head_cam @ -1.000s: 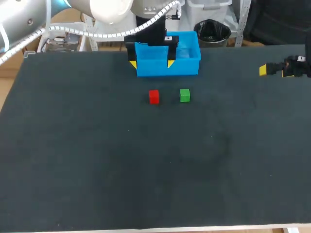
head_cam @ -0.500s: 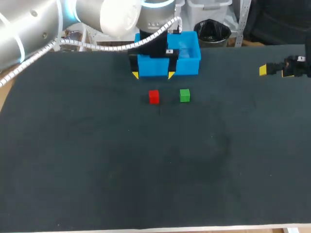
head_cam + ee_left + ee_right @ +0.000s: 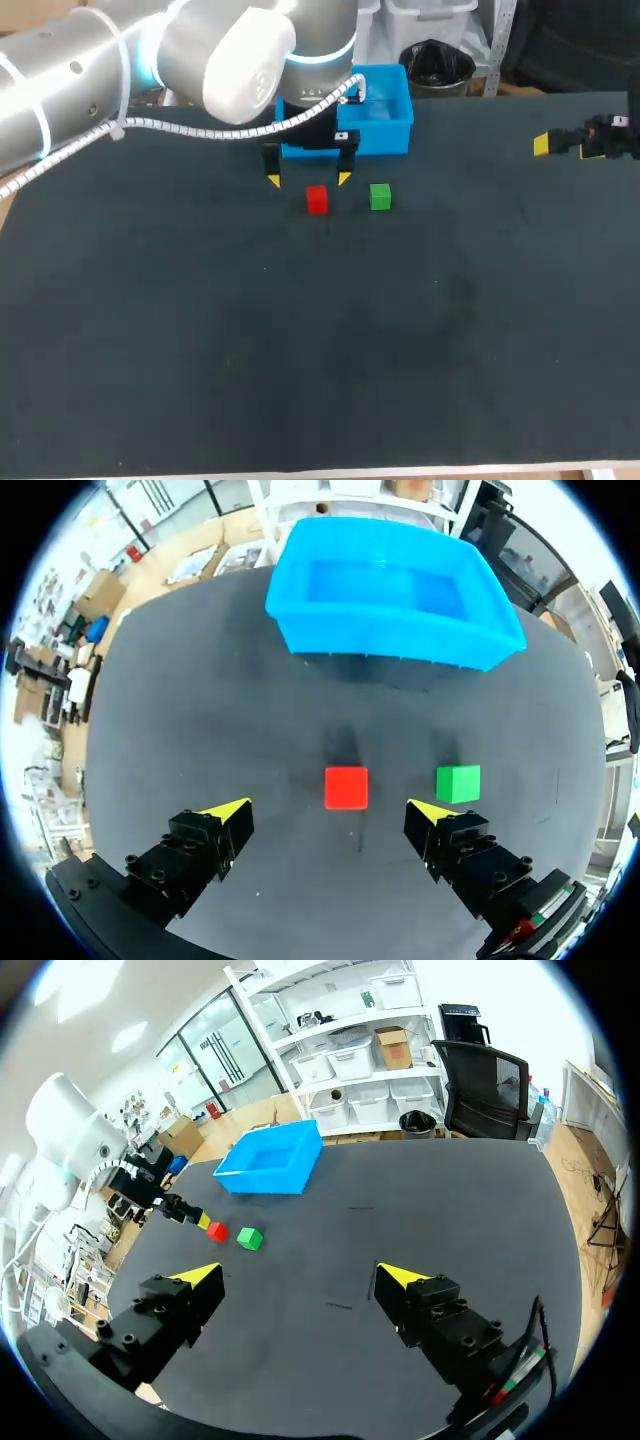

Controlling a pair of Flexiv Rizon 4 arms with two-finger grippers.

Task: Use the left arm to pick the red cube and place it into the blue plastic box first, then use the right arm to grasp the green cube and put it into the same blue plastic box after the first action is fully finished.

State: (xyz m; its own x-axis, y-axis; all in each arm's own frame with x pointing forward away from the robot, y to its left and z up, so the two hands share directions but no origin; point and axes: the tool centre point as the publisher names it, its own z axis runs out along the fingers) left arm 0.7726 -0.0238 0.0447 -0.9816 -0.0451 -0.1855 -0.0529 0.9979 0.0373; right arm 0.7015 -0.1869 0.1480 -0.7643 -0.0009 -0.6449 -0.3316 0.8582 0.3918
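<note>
**Step one, approach: left gripper open over the red cube**

My left gripper (image 3: 329, 814) hangs above the table (image 3: 300, 350) with its two yellow-tipped fingers spread wide and nothing between them. In the left wrist view the red cube (image 3: 346, 787) lies just ahead of the gap between the tips, nearly centred and a little toward the right-hand finger. In the head view those tips sit between the cube and the blue plastic box (image 3: 385, 135), not yet over the cube. The green cube (image 3: 458, 783) lies just beside the red one, apart from it, and ahead of the right-hand finger. The box stands beyond both cubes, and no cube shows inside it. My right gripper (image 3: 300, 1278) is well apart, near the table's right edge, with its fingers parted and empty.

Judged from this layout, the first step is in hand at its approach stage, with the red cube not yet grasped and the green one waiting its turn. The next move calls for a short advance to bring the cube midway between the fingers. A straight descent and a closing grip would follow. The right-hand finger must come down in the narrow space between the two cubes, where it could nudge the green one.
</note>
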